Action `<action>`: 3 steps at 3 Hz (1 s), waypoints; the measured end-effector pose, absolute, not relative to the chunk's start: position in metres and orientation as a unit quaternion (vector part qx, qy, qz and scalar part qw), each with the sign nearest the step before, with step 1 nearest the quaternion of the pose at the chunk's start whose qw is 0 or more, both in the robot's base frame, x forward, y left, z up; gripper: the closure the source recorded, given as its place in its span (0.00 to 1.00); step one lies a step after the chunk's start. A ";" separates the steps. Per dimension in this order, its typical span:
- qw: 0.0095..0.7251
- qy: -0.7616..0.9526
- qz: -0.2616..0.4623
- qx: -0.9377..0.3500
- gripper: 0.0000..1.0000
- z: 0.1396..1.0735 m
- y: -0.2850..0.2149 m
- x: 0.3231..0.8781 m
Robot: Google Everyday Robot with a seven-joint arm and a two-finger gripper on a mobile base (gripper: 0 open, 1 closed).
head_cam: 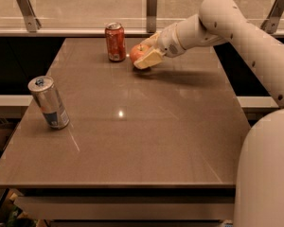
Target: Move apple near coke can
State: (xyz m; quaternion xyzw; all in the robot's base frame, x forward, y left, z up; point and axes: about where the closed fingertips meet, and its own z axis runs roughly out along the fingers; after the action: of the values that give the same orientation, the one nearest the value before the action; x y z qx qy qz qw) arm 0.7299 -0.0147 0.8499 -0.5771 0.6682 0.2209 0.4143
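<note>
The red coke can point(115, 42) stands upright at the far middle of the brown table point(132, 126). The red-orange apple point(138, 52) sits just right of the can, low at the table surface. My gripper point(146, 52) reaches in from the right and its pale fingers point(150, 59) open around the apple. The near finger covers the apple's lower right side. A small gap separates the apple from the can.
A taller silver can with blue markings point(49, 102) stands near the table's left edge. A glass railing with metal posts point(152, 9) runs behind the table. My arm point(236, 27) spans the far right side and my white base point(267, 174) fills the lower right.
</note>
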 end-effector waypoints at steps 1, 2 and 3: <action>0.413 0.668 0.223 -0.578 0.36 0.848 -0.012 0.730; 0.412 0.667 0.225 -0.579 0.12 0.846 -0.009 0.730; 0.410 0.666 0.226 -0.580 0.00 0.845 -0.006 0.729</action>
State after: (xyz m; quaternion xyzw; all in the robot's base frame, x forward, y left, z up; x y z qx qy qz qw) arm 0.7294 -0.0065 0.8447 -0.5801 0.6663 0.2263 0.4103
